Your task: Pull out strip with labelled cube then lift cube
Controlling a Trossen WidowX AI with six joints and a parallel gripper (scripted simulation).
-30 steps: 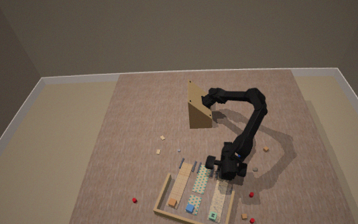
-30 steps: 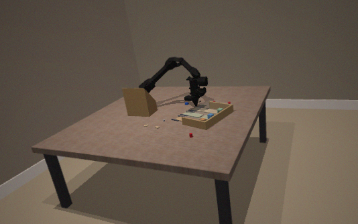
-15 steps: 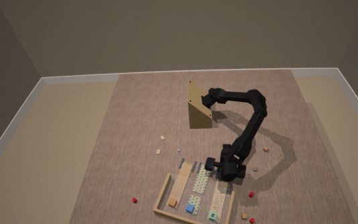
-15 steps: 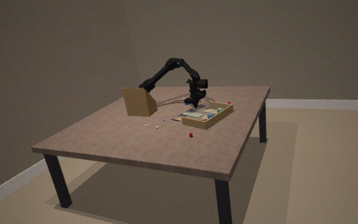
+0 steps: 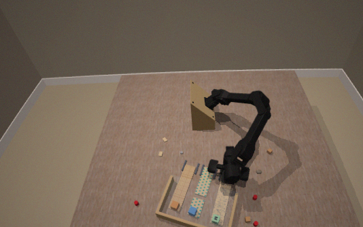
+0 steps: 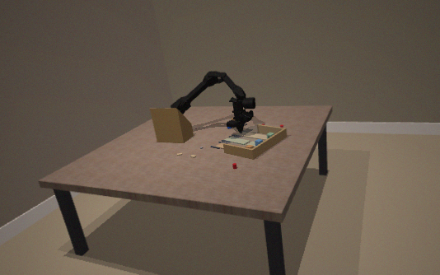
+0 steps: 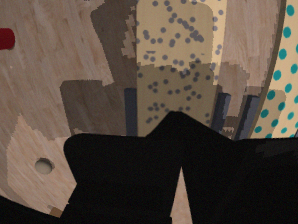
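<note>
Black gripper (image 7: 178, 183) fills the lower wrist view, its fingers pressed together with only a sliver of gap and nothing between them. Just ahead of the tips lies the near end of the cream strip with grey-blue dots (image 7: 174, 63), flanked by dark blue tabs (image 7: 131, 111). In the top view this strip (image 5: 222, 204) runs unbroken into the wooden tray (image 5: 162, 204), and the mint-green labelled cube (image 5: 215, 219) sits at its far end, well apart from the gripper (image 5: 227, 180). Beside it, the teal-dotted strip (image 5: 204, 181) is cut in two, with the blue cube (image 5: 192, 211) on the far piece; beyond that, the tan checked strip (image 5: 183, 185) carries an orange cube (image 5: 175, 204). Risks as I judge them: closed tips pressing too lightly would slide over the strip without dragging it; drifting sideways would catch the teal-dotted neighbour; a jerky pull could leave the cube behind or tip it off.
</note>
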